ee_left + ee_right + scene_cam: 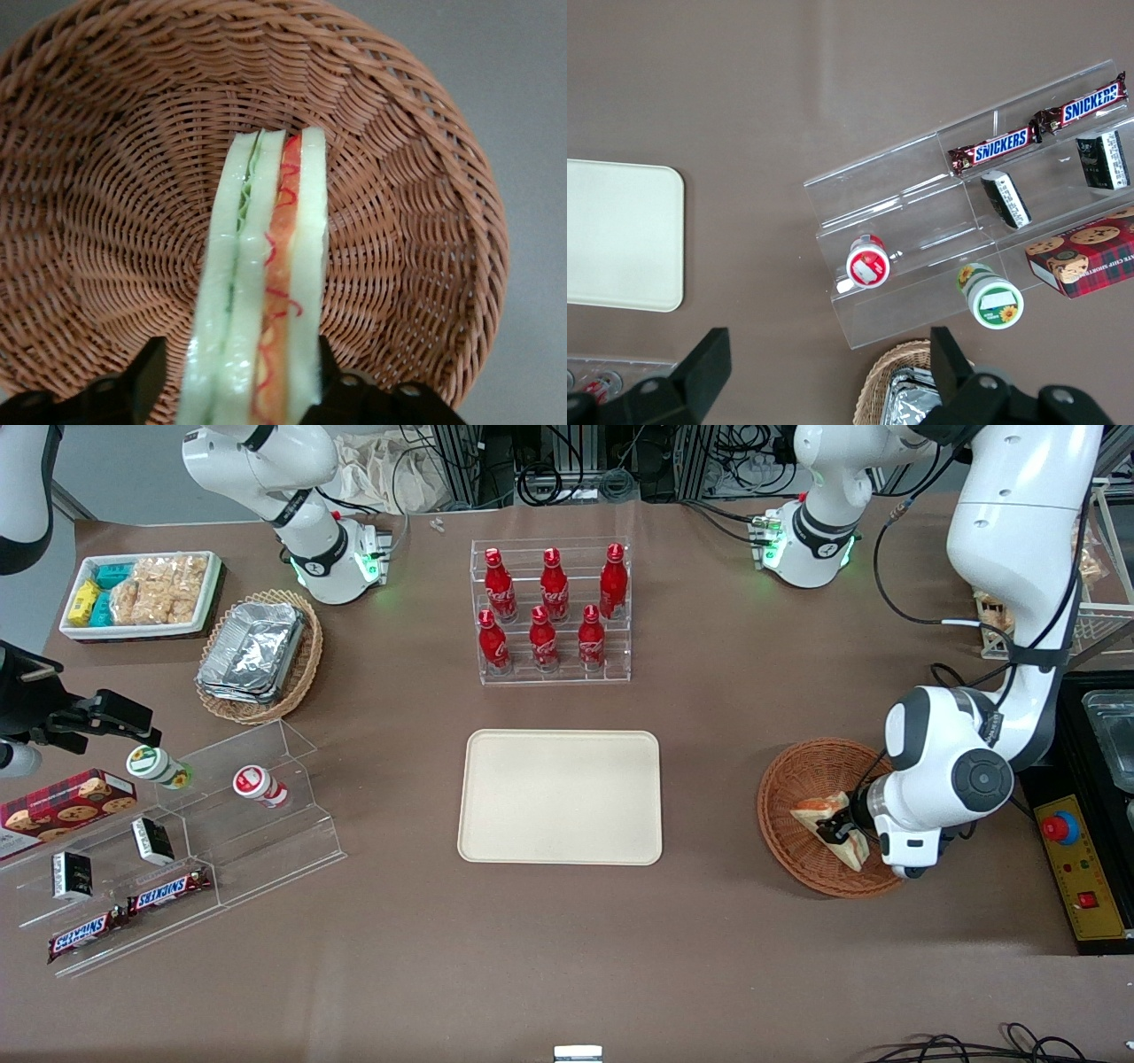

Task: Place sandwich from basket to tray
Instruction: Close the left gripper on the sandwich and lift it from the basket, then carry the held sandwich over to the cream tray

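tool [836, 831] in basket [797, 779], bare table [709, 779] toward tray [560, 796]

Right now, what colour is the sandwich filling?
Orange-red and green between pale bread on the sandwich in the gripper; clearest in the left wrist view.

The reddish-brown woven basket [106, 177] holds a pale sandwich [266, 292] striped green and orange-red, near a plain cream tray [560, 797].

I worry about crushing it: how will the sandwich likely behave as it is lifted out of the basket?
The sandwich probably squashes easily: soft white bread with thin filling layers sits between the fingers of the hand over the basket. It looks light for its size. Its glossy surface suggests wrap, so it may slip, and held on edge, the layers might shear apart.
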